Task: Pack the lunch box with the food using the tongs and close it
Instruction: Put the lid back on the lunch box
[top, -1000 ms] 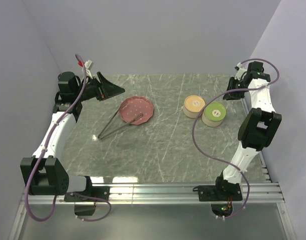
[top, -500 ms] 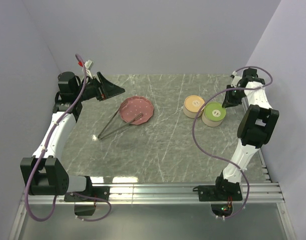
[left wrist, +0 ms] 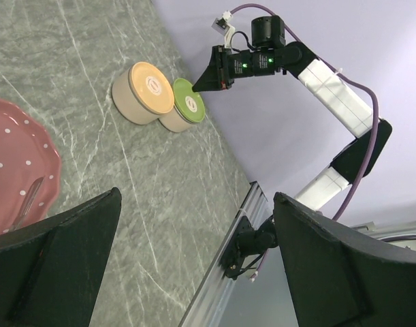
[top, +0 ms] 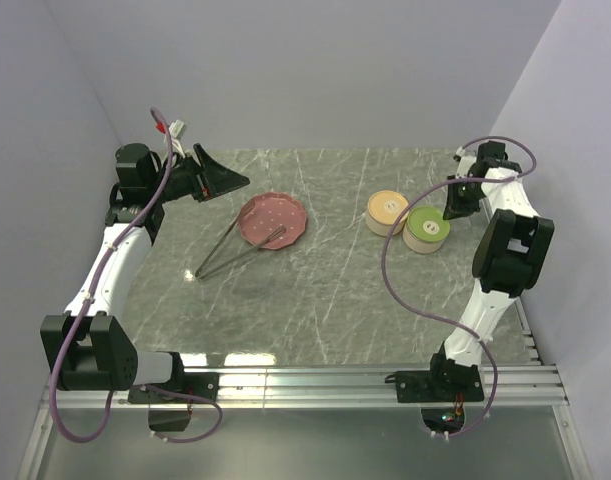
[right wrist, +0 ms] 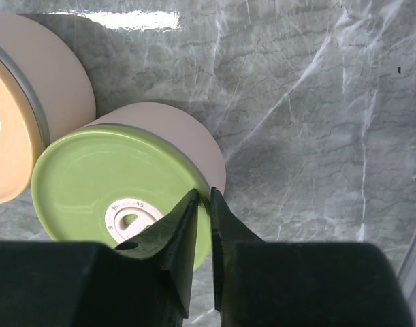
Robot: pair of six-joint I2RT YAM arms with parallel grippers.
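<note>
While left gripper [left wrist: 194,259] gapes empty: two tubs [top: 406,221], one tongs [top: 237,247], right gripper [right wrist: 203,204] near-shut at the green lid's rim.

Top cam overhead; wrist cams share green-lidded tub [right wrist: 119,184] — right close, left far.

Tongs [top: 235,248] resting on pink plate [top: 272,220], orange-lidded container [top: 388,212] touching green-lidded container [top: 426,229], marble table [top: 325,300]

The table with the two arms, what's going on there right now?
The right gripper, jaws nearly shut, is at the rim of the green-lidded container, which sits beside an orange-lidded one. The left gripper hangs open above the table's far left, holding nothing. The tongs lie untouched, their tips resting on the pink plate. Both lids are on.
</note>
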